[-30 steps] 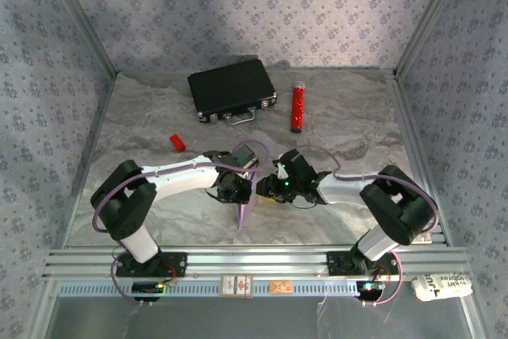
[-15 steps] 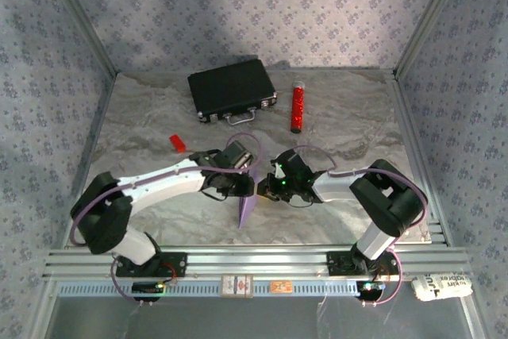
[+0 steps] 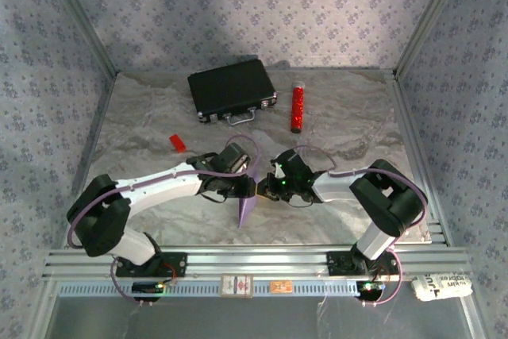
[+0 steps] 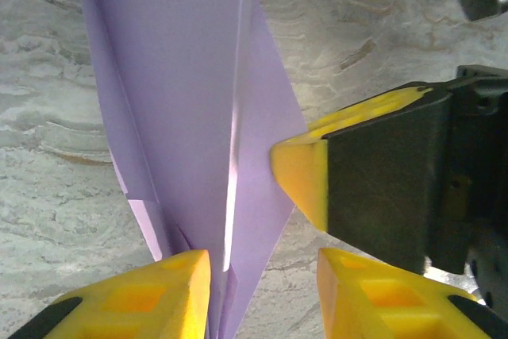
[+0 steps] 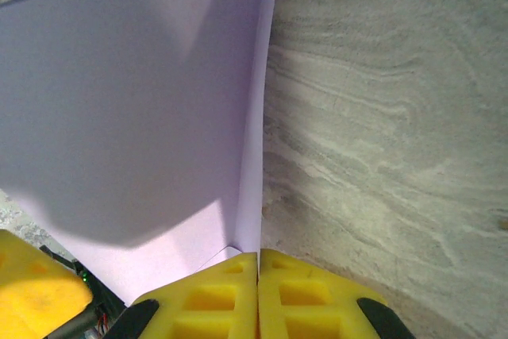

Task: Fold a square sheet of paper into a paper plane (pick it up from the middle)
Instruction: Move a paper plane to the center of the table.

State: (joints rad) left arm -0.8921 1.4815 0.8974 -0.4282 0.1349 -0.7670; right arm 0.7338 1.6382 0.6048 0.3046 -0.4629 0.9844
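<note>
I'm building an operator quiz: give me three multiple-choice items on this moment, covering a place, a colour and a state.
1. Where is the red cylinder? A) right of the black case B) on the black case C) left of it
2. What colour is the paper plane? A) white B) pale lilac C) yellow
3. The right gripper is: A) wide open B) shut on the paper plane C) shut on nothing
Answers: A, the top view shows it beside the case's right end; B, lilac in every view; B, its fingers meet with the paper's edge in their seam.
</note>
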